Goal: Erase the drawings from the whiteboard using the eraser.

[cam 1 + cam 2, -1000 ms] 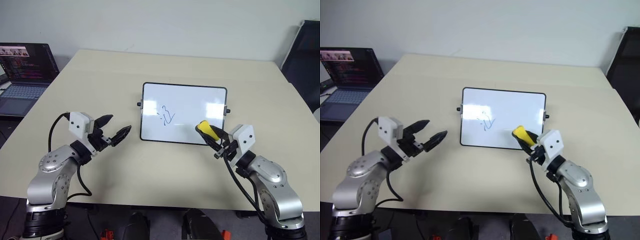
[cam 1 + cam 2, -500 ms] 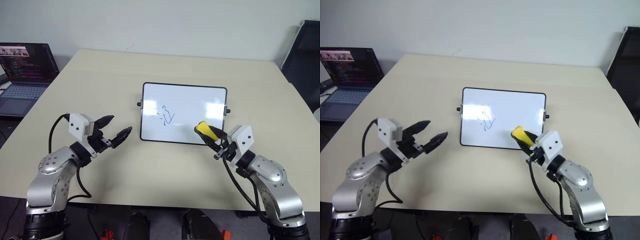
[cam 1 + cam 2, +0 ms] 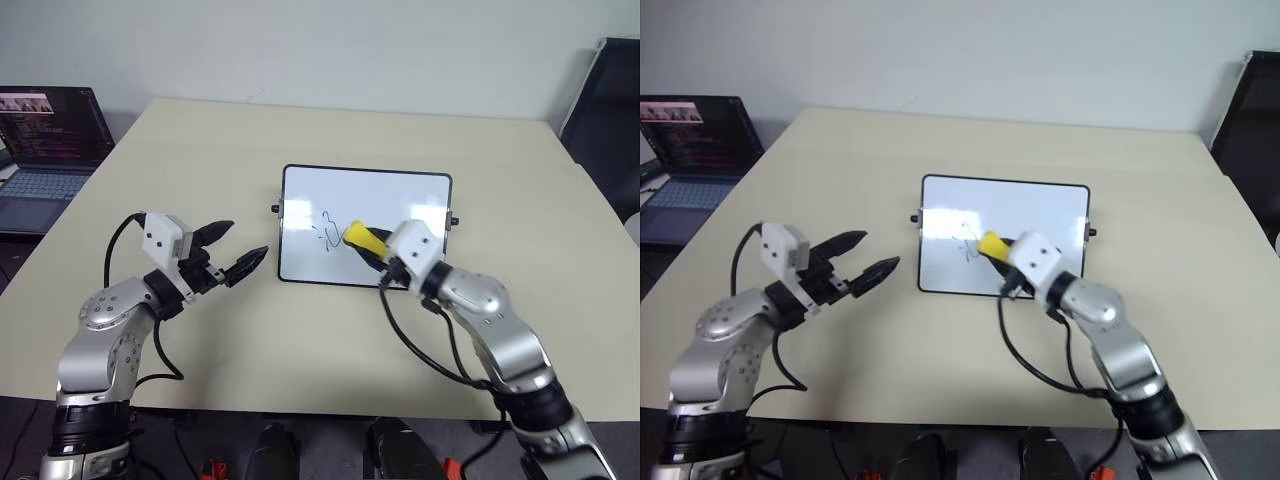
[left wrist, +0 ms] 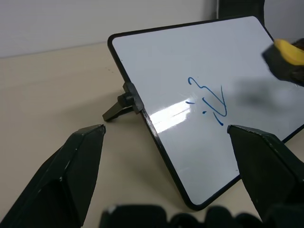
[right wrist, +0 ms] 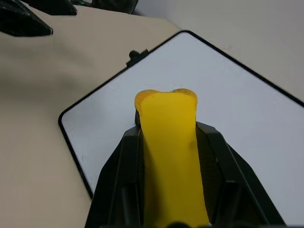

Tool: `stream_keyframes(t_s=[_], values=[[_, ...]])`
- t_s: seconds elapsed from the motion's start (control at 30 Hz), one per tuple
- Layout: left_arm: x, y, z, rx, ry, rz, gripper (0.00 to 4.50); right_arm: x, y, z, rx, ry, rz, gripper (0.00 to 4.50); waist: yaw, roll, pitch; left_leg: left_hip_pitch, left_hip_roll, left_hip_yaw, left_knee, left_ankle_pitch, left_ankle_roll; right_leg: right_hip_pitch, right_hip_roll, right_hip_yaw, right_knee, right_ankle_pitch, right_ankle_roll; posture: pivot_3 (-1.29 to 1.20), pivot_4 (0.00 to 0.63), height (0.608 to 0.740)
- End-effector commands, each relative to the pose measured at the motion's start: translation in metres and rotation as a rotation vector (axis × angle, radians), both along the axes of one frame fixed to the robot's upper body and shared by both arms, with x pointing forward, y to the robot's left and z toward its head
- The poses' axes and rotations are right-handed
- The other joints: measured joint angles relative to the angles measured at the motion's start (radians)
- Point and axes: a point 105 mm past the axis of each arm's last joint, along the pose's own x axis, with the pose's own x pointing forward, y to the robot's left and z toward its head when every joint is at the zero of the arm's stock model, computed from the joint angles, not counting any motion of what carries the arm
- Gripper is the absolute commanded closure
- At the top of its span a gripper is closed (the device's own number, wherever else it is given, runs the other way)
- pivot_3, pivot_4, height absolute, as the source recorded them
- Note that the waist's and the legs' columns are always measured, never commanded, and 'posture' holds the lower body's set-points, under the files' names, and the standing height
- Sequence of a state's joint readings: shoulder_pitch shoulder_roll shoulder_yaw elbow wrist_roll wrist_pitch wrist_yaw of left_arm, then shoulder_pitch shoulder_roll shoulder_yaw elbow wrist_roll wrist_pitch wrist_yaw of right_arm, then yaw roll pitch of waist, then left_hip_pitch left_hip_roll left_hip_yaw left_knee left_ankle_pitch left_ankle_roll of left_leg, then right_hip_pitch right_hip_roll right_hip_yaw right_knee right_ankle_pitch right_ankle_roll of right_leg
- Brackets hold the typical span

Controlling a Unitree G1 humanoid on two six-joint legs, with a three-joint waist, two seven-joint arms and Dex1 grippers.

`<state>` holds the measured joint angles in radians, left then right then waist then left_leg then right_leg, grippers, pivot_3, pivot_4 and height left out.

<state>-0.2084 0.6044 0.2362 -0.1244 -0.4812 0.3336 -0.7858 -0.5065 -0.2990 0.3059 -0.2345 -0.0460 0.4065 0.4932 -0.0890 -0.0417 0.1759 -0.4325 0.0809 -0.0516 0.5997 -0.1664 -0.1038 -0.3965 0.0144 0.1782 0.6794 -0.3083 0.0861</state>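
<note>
The whiteboard (image 3: 400, 205) leans on small stands at the middle of the table. The drawings (image 3: 330, 232) are thin blue scribbles left of its centre, clearer in the left wrist view (image 4: 211, 97). My right gripper (image 3: 372, 250) is shut on the yellow eraser (image 3: 360, 238), which it holds over the board just right of the scribbles. Whether the eraser touches the board I cannot tell. The right wrist view has the eraser (image 5: 171, 156) pinched between both fingers. My left gripper (image 3: 247, 241) stands open, holding nothing, above the table left of the board.
The beige table (image 3: 200, 160) has bare room all around the board. An open laptop (image 3: 45, 140) sits on a lower surface at the far left. A black chair (image 3: 612, 110) stands past the table's right edge.
My right gripper has carried the eraser from the board's lower right corner leftward and farther over the board, up beside the scribbles. The left gripper has stayed in place.
</note>
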Motion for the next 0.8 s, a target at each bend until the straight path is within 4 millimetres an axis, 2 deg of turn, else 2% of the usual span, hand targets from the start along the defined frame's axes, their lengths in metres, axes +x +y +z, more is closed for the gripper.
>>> stream_keyframes(t_s=[0.03, 0.17, 0.3, 0.37, 0.47, 0.53, 0.6, 0.73, 0.8], values=[[-0.002, -0.009, 0.009, 0.023, -0.045, -0.045, 0.0, 0.027, 0.016, 0.017, -0.093, -0.095, -0.04, 3.36, 0.0, 0.0, 0.0, 0.0, 0.0, 0.0, 0.0, 0.0, 0.0, 0.0, 0.0, 0.0, 0.0, 0.0, 0.0, 0.0, 0.15, 0.74], [-0.004, -0.014, 0.009, 0.036, -0.051, -0.062, 0.0, 0.048, 0.027, 0.02, -0.152, -0.098, -0.062, 3.36, 0.005, 0.0, 0.0, 0.0, 0.0, 0.0, -0.005, 0.0, 0.0, -0.002, 0.0, -0.001, 0.0, 0.003, -0.002, 0.0, 0.15, 0.74], [-0.006, -0.019, 0.012, 0.035, -0.055, -0.067, 0.0, 0.055, 0.029, 0.007, -0.239, -0.046, -0.048, 3.36, 0.007, 0.0, 0.0, -0.004, 0.0, -0.001, -0.008, 0.0, 0.0, -0.006, 0.0, -0.003, 0.001, 0.002, -0.003, 0.0, 0.15, 0.74], [-0.007, -0.022, 0.015, 0.035, -0.058, -0.069, 0.0, 0.05, 0.031, -0.004, -0.279, -0.012, -0.004, 3.36, 0.006, 0.0, 0.0, -0.004, 0.0, -0.001, -0.008, 0.0, 0.0, -0.007, 0.0, -0.003, 0.002, 0.002, -0.003, 0.0, 0.15, 0.74], [-0.009, -0.026, 0.02, 0.032, -0.061, -0.071, 0.0, 0.032, 0.032, -0.033, -0.429, 0.044, 0.109, 3.36, 0.005, 0.0, 0.0, -0.004, 0.0, -0.001, -0.008, 0.0, 0.0, -0.007, 0.0, -0.003, 0.002, 0.002, -0.003, 0.0, 0.15, 0.74], [-0.008, -0.028, 0.021, 0.031, -0.058, -0.073, 0.0, 0.028, 0.031, -0.04, -0.504, 0.032, 0.149, 3.36, 0.004, 0.0, 0.0, -0.003, 0.0, -0.001, -0.007, 0.0, 0.0, -0.006, 0.0, -0.003, 0.002, 0.002, -0.002, 0.0, 0.15, 0.74], [-0.008, -0.029, 0.022, 0.031, -0.053, -0.076, 0.0, 0.035, 0.031, -0.029, -0.515, -0.046, 0.112, 3.36, 0.003, 0.0, 0.0, -0.002, 0.0, -0.001, -0.007, 0.0, 0.0, -0.006, 0.0, -0.003, 0.002, 0.001, 0.0, 0.0, 0.15, 0.74], [-0.007, -0.03, 0.02, 0.033, -0.04, -0.088, 0.0, 0.053, 0.034, 0.005, -0.42, -0.195, -0.008, 3.36, 0.002, 0.0, 0.0, -0.002, 0.0, -0.001, -0.006, 0.006, -0.002, -0.006, 0.0, -0.003, 0.002, 0.003, -0.001, 0.0, 0.15, 0.74], [-0.007, -0.03, 0.019, 0.034, -0.035, -0.094, 0.0, 0.053, 0.038, 0.01, -0.404, -0.214, -0.01, 3.36, 0.003, 0.0, 0.0, -0.002, 0.0, -0.001, -0.006, 0.008, -0.002, -0.006, 0.0, -0.002, 0.002, 0.004, -0.002, 0.0, 0.15, 0.74]])
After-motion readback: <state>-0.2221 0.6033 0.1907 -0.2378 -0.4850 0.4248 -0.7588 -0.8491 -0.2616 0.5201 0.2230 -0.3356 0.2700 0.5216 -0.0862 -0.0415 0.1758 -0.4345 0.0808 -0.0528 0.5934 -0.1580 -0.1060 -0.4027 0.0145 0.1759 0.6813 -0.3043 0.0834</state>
